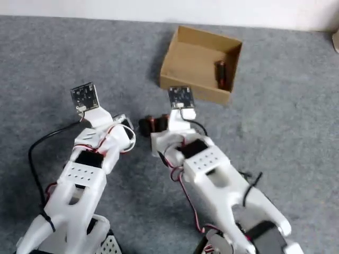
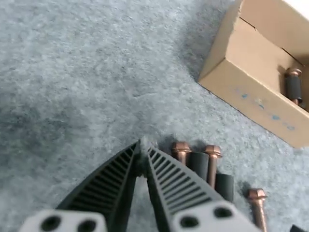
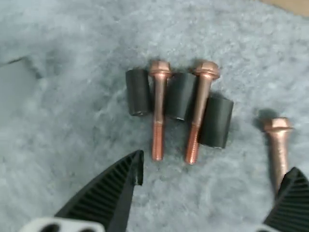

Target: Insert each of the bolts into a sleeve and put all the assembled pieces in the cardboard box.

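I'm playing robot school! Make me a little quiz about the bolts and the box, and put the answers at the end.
1. True or false: the cardboard box already holds one assembled piece.
2. How many loose bolts lie on the carpet in the right wrist view? A) one B) three C) five
3. Fill in the gap: the left gripper is ____, while the right gripper is open.

Key: 1 true; 2 B; 3 shut.
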You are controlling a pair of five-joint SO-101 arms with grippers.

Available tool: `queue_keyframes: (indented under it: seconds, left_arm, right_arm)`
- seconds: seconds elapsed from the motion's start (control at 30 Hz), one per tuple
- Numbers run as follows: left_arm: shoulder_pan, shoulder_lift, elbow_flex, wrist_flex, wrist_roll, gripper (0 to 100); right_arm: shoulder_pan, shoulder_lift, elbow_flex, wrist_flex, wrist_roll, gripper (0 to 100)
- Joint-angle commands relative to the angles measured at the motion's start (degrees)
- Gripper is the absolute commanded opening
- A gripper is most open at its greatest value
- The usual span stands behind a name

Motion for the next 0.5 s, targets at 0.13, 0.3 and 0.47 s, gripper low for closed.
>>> queue_keyframes:
  seconds: [0.13,0.3,0.47]
  left_arm:
    - [-1.1,-0.3,-3.2,0.1,0.4,1]
    - [-0.9,-0.2,-3.2,0.1,0.4,1]
    - [-0.9,-0.2,-3.2,0.1,0.4,1]
  right_arm:
    - [1.8,5.5,-3.7,-1.5,-3.0,39.6]
    - [4.0,5.8,-3.8,-3.0,-2.9,39.6]
    - [3.9,5.9,-3.6,-5.5,-2.6,35.4]
